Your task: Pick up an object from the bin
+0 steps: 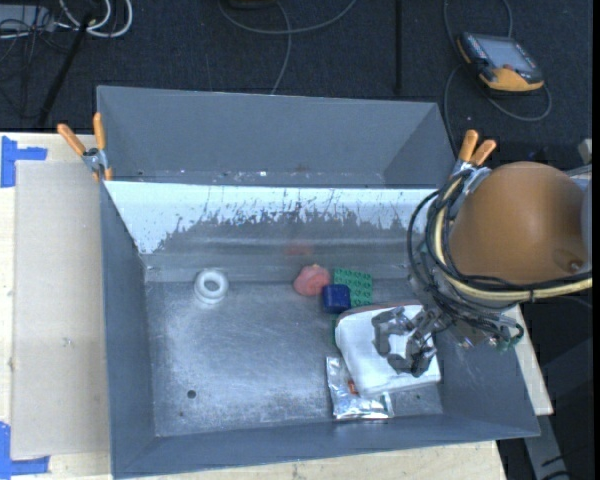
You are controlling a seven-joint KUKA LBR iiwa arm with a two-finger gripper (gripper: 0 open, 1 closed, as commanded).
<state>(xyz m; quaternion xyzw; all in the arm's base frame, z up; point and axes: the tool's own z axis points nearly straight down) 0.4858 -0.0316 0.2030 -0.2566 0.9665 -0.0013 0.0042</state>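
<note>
Hanging over rounded white pad [356, 350]

The bin [230, 368] is grey sheet metal, matt, its floor dulled by fine scuffs and its far wall worn to a pale, scratched band. Near the bin's near right corner a crinkled silver foil packet [358, 400] glints, touching a white, soft-looking matt pad [365, 353]; toward the bin's far wall lie a dull pink lump [311, 280], a green plastic studded block [357, 283], a smooth plastic blue block [336, 297] and a white ring [211, 286]. Over the bin's right rim the arm's brown cover [515, 223] looks smooth with a soft sheen, ringed by glossy cables [425, 243].
</note>
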